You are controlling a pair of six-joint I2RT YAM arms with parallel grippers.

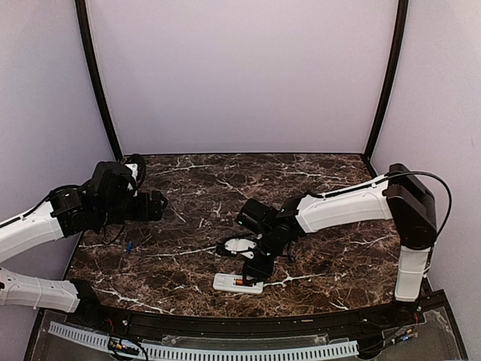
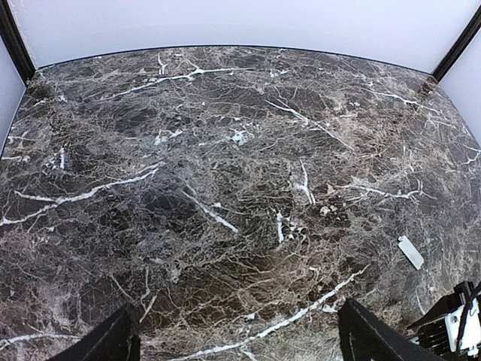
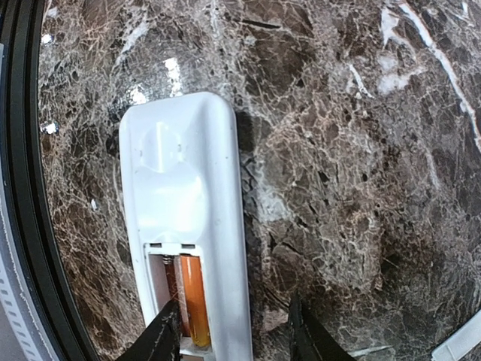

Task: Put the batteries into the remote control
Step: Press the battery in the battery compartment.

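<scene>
Close to the front edge of the bench (image 1: 346, 248), the remote control (image 3: 188, 203) is lying face down with its battery recess uncovered, and the orange-red battery (image 3: 194, 301) is sitting inside it. The right hand (image 3: 233, 314) is hovering low over that end with its fingers apart, one fingertip (image 3: 164, 331) overlapping the recess and the other beside the remote over bare marble, gripping nothing. Farther back, a white cover piece (image 2: 410, 252) is lying loose. Off to the left, the blue battery (image 1: 129, 245) is resting on the bench near the left hand (image 2: 239, 316), which is hanging above the marble with its fingers wide apart, holding nothing.
</scene>
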